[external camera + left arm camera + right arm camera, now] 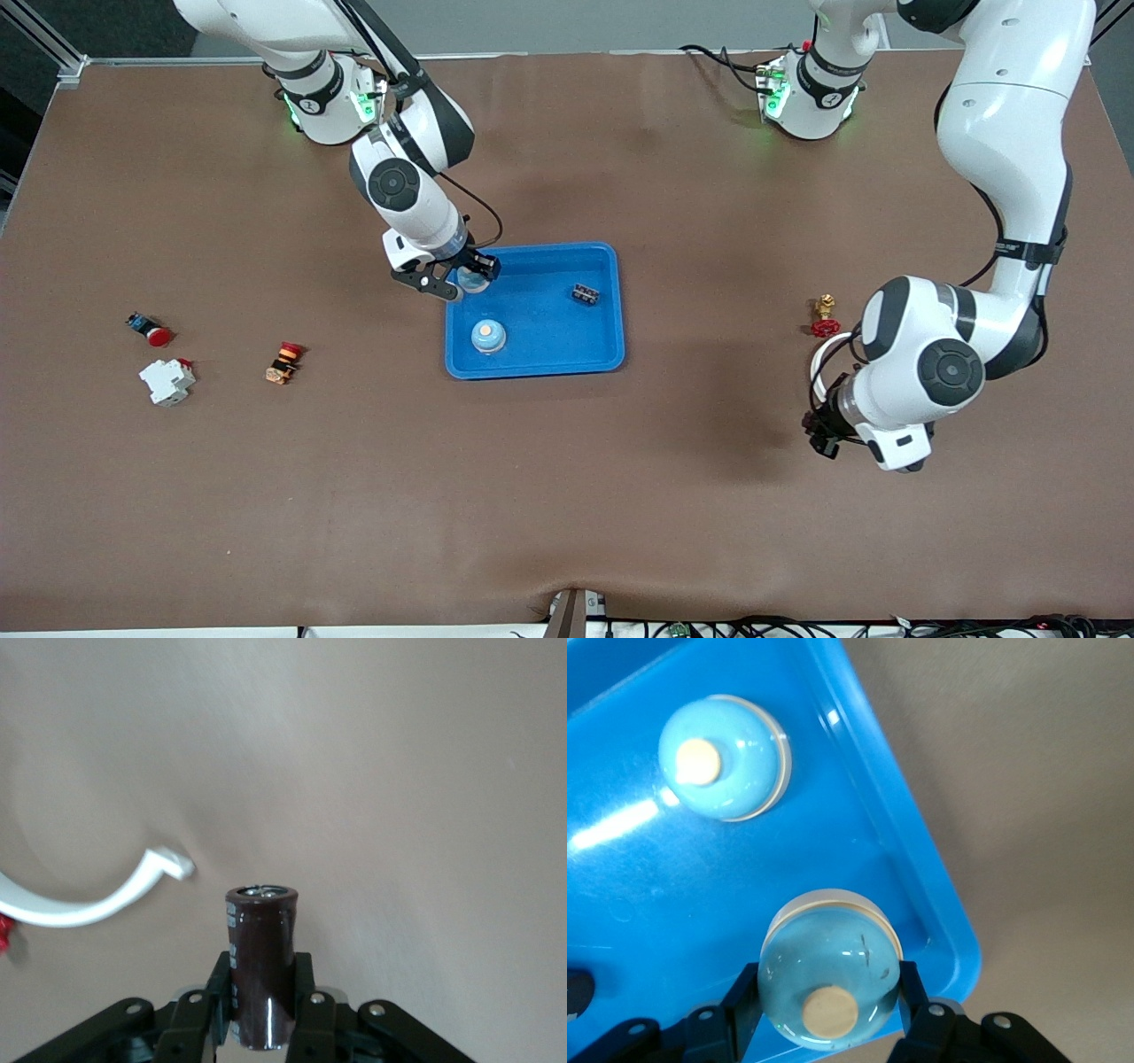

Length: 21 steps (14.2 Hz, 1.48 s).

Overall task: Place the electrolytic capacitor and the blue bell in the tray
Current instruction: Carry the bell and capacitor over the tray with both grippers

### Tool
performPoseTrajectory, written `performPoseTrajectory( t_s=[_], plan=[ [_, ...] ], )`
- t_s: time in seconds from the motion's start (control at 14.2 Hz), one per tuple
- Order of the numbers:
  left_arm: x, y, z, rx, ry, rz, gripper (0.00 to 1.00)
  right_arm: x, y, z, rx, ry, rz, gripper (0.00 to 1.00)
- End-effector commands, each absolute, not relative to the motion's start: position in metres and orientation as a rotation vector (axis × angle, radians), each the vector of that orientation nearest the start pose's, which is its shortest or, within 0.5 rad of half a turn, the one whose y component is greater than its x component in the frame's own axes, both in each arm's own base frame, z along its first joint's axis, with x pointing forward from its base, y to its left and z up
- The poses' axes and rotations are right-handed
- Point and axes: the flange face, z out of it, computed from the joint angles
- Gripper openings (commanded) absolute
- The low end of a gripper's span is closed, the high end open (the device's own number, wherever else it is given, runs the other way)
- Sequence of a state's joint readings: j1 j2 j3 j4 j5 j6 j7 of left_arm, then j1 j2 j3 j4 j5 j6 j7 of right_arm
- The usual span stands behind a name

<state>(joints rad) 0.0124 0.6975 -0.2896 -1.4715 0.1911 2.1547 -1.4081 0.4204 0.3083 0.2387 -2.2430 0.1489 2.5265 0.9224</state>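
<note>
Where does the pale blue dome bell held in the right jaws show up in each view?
Front view: the pale blue dome bell held by the right gripper over the bright blue plastic tray.
Left wrist view: not in it.
Right wrist view: between the fingers.
Shared landmark: the second blue bell in the tray.

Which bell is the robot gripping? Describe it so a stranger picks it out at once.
Find the blue tray at the middle of the table. Two pale blue dome bells are there: one bell sits free on the tray floor, nearer the front camera. The wanted bell is at the tray's corner toward the right arm's end, and it alone is clamped in the right gripper.
</note>
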Motion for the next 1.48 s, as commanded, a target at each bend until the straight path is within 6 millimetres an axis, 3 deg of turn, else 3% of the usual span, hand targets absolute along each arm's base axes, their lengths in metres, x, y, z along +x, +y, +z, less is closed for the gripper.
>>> performPoseTrajectory(
  t_s=[0.0,0.35,0.56,0.84,1.13,1.41],
  plan=[
    [0.690,-0.203,0.292,-2.708,-1.645,-0.012,0.00,0.433,0.347,0.224,-2.985,0.628,0.185,0.00],
    [0.653,-0.301,0.290,-2.706,-1.653,0.007,0.00,0.433,0.365,0.206,-3.029,0.648,0.148,0.00],
    [0.614,-0.374,0.286,-2.640,-1.755,0.022,0.00,0.427,0.372,0.199,-3.037,0.626,0.154,0.00],
    [0.561,-0.451,0.285,-2.612,-1.794,0.031,0.00,0.425,0.374,0.191,-3.037,0.625,0.155,0.00],
    [0.527,-0.489,0.255,-2.621,-1.764,0.075,0.00,0.425,0.373,0.185,-3.041,0.616,0.141,0.00],
    [0.516,-0.503,0.211,-2.580,-1.846,0.155,0.00,0.425,0.372,0.181,-3.049,0.613,0.133,0.00]
  ],
)
